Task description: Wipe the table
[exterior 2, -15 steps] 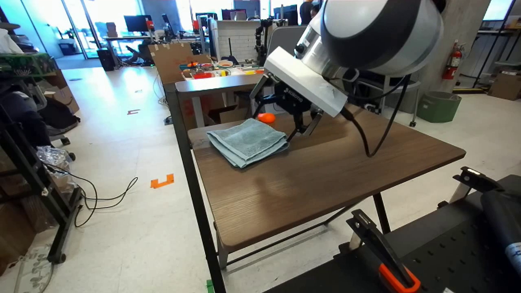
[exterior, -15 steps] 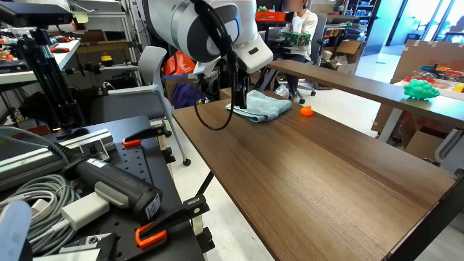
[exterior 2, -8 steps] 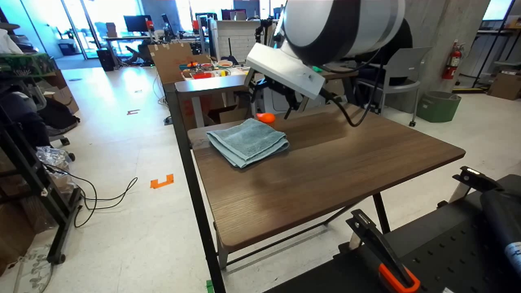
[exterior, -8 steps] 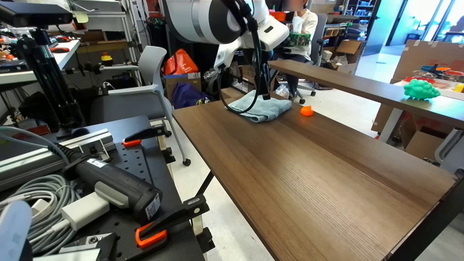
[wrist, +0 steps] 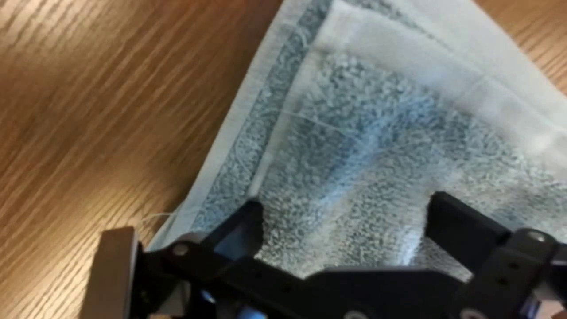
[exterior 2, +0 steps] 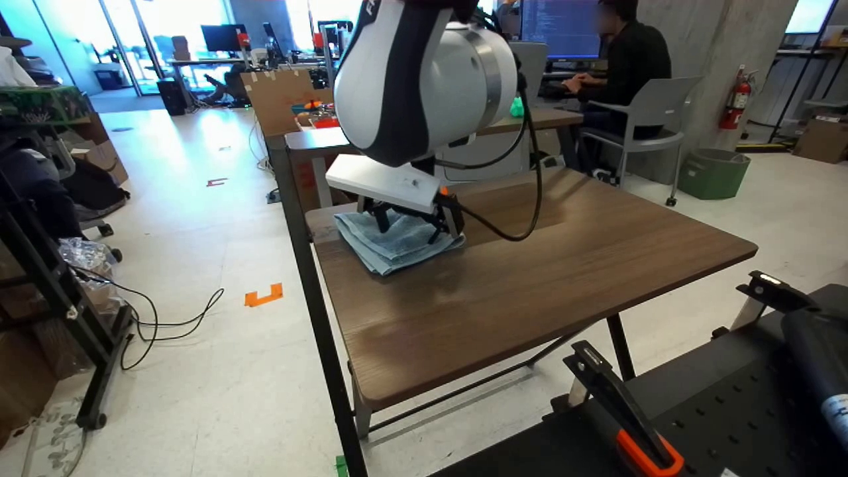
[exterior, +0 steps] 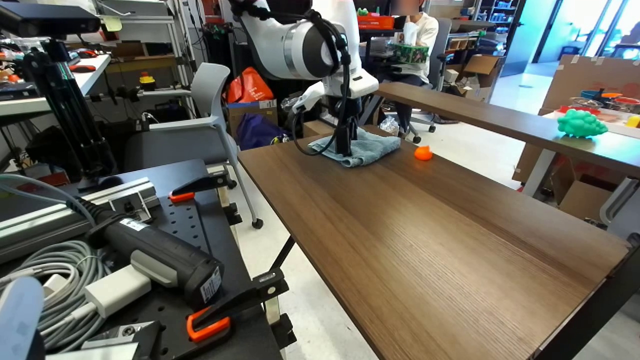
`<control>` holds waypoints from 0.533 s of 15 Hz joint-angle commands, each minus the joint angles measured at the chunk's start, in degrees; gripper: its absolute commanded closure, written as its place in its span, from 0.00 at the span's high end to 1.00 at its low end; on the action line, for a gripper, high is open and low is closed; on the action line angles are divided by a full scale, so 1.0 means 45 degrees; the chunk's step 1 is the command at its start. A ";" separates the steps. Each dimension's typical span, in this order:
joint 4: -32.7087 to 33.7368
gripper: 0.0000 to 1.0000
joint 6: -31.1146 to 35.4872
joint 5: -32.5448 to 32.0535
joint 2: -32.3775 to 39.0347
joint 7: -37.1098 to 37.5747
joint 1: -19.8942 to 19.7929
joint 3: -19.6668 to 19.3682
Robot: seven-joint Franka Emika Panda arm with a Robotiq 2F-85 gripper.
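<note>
table (exterior 2: pixel 596 265), dark brown wood-grain top, stands beside the black perforated bench (exterior: pixel 182 215), beneath the gripper (wrist: pixel 345 208). gripper fingers (wrist: pixel 465 230) are spread, fingertips touching the folded blue-grey cloth (wrist: pixel 367 146), which is ridged between them. cloth lies near one end of the table. orange object (exterior: pixel 423 153) rests on the table near the cloth, apart from it.

The table (exterior 2: pixel 530 265) is standing level beneath the fingers (wrist: pixel 463 230); its dark brown, wood-grain top is showing left of them in the wrist view, and a black leg (exterior 2: pixel 621 346) is reaching down well below them.
</note>
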 commanded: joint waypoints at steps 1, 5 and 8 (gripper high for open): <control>0.1959 1.00 -0.2164 0.0550 0.1127 -0.0666 -0.0736 0.0627; 0.2616 1.00 -0.4527 0.0574 0.1318 -0.1146 -0.1264 0.1063; 0.2364 1.00 -0.4140 0.0319 0.0910 -0.0817 -0.1077 0.0856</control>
